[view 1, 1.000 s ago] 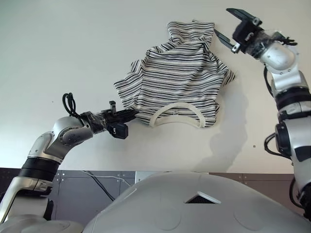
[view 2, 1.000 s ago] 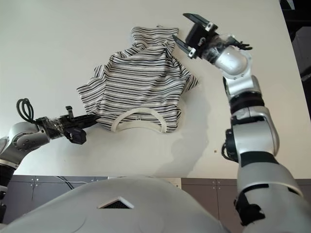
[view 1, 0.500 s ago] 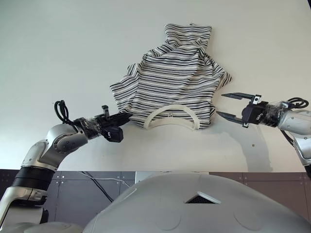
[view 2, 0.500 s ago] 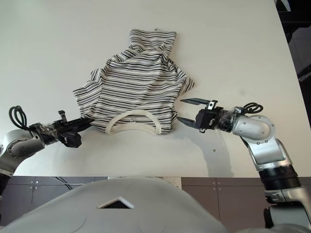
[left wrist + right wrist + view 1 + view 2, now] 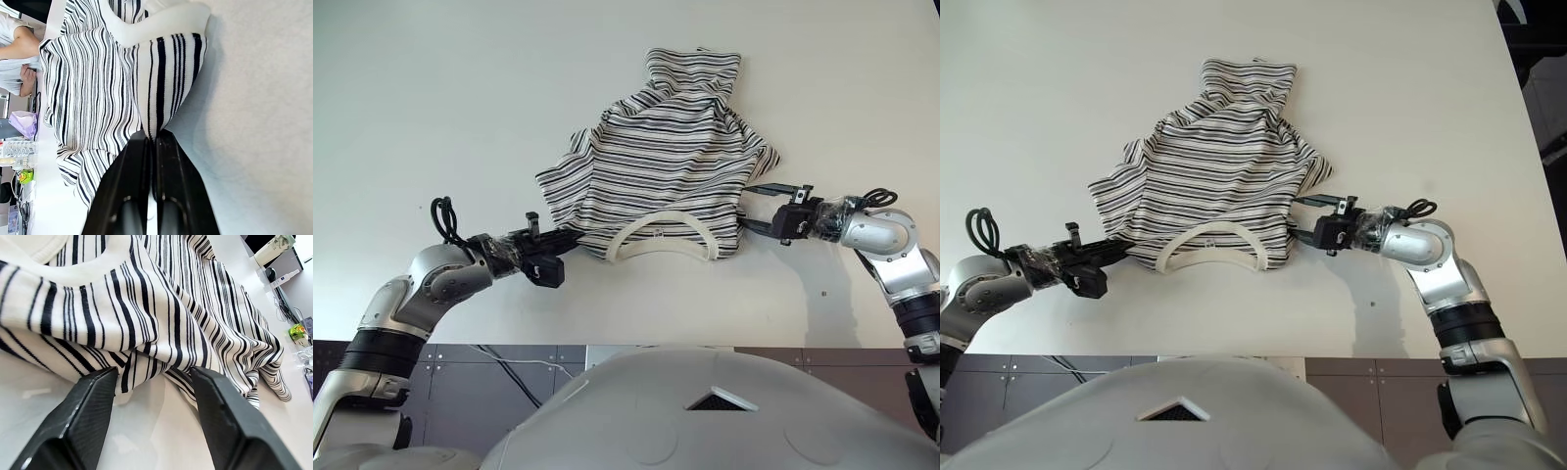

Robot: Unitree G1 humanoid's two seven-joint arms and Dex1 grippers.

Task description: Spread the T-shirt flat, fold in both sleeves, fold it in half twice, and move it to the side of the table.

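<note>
A black-and-white striped T-shirt [image 5: 661,157] with a white collar [image 5: 666,235] lies bunched on the white table [image 5: 460,98], collar toward me. My left gripper [image 5: 570,238] is shut on the shirt's near left shoulder corner; the left wrist view has the striped cloth [image 5: 161,88] pinched between the black fingers [image 5: 134,196]. At the near right shoulder corner my right gripper [image 5: 752,207] is open, both fingers side by side at the fabric edge. In the right wrist view the striped fabric [image 5: 146,318] lies just beyond the spread fingers [image 5: 83,421].
The white table stretches wide to the left and right of the shirt. Its near edge [image 5: 607,345] runs just below both arms. Small items stand past the table's far side in the right wrist view [image 5: 293,330].
My right gripper has come down from beside the shirt's far end to its near right shoulder corner, still open. The left gripper keeps hold of its corner and has hardly shifted.
</note>
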